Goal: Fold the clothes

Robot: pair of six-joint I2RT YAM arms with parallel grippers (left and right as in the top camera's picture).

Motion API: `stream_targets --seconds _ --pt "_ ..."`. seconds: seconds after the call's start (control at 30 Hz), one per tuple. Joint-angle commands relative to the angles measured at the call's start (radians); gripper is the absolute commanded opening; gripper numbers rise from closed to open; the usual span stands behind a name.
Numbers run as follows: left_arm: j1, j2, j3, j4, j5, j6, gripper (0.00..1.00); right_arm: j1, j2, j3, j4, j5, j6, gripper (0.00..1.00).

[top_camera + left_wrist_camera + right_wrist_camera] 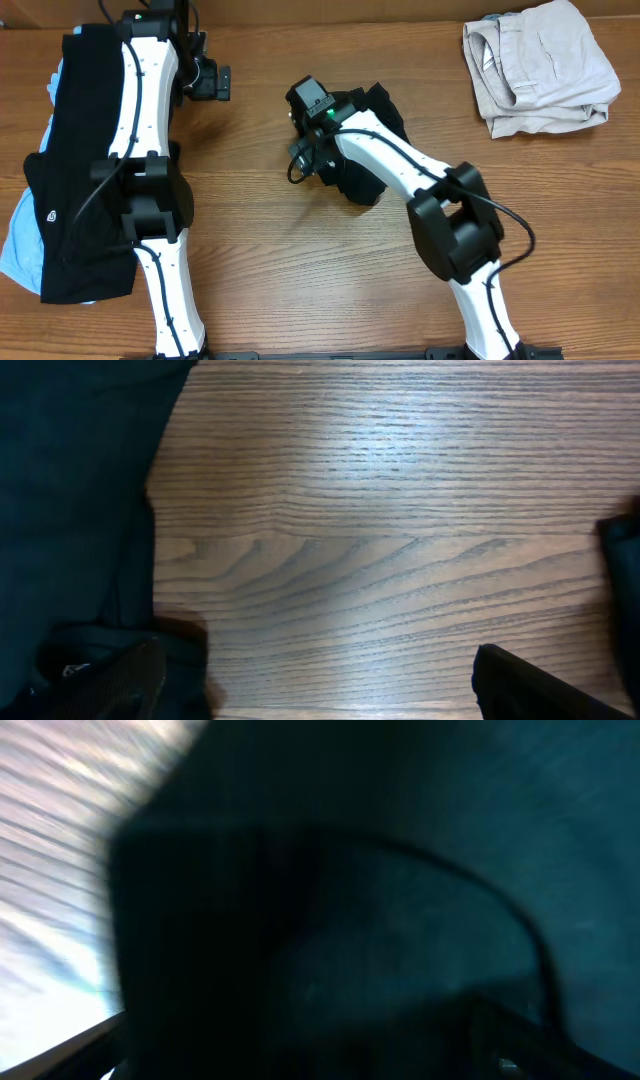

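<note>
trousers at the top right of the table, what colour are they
Beige, a pale khaki. The folded trousers show best in the overhead view.

small white logo on black shirt (52,214), illegible, no readable text

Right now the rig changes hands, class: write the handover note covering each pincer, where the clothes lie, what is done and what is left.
Left pincer: open, empty, over bare table beside the black shirts.
Right pincer: at the bunched black garment mid-table; its view is dark and blurred, still open.
Black shirts lie on the left over a pale blue one; beige trousers far right, roughly folded.
Left to do: fold the bunched garment; the left pile looks unfinished.
</note>
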Motion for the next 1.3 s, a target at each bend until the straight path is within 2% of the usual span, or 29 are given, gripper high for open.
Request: stream_targets --seconds 0.0,0.1,0.4,0.5,0.53,0.57,0.73,1.03,1.27 --pt "-0.005 0.001 -0.004 0.002 -0.005 -0.018 1.00 -0.001 0.026 -0.013 -0.007 0.017 -0.015 1.00" --pt "-0.005 0.001 -0.004 0.003 -0.006 -0.018 1.00 -0.002 0.028 -0.013 -0.010 0.017 -0.009 0.92" --pt "-0.005 0.001 -0.004 -0.005 -0.005 -0.018 1.00 -0.073 0.028 -0.016 -0.008 0.114 0.072 0.50" --pt "-0.005 0.001 -0.004 -0.004 -0.005 -0.018 1.00 -0.103 0.028 -0.015 -0.008 0.114 0.080 0.29" --pt "-0.006 0.001 -0.004 -0.004 -0.005 -0.018 1.00 -0.114 0.027 -0.013 -0.011 0.114 0.094 0.18" --pt "-0.006 0.001 -0.004 -0.004 -0.005 -0.018 1.00 -0.124 0.024 -0.007 -0.018 0.111 0.100 0.11" --pt "-0.007 0.001 -0.004 -0.004 -0.005 -0.024 1.00 -0.172 -0.006 0.106 -0.147 0.107 0.094 0.04" --pt "-0.007 0.001 -0.004 -0.006 -0.006 -0.024 1.00 -0.330 -0.118 0.499 -0.366 0.106 0.095 0.04" --pt "-0.007 0.001 -0.004 -0.005 -0.005 -0.024 1.00 -0.480 -0.125 0.722 -0.439 0.106 0.095 0.04"
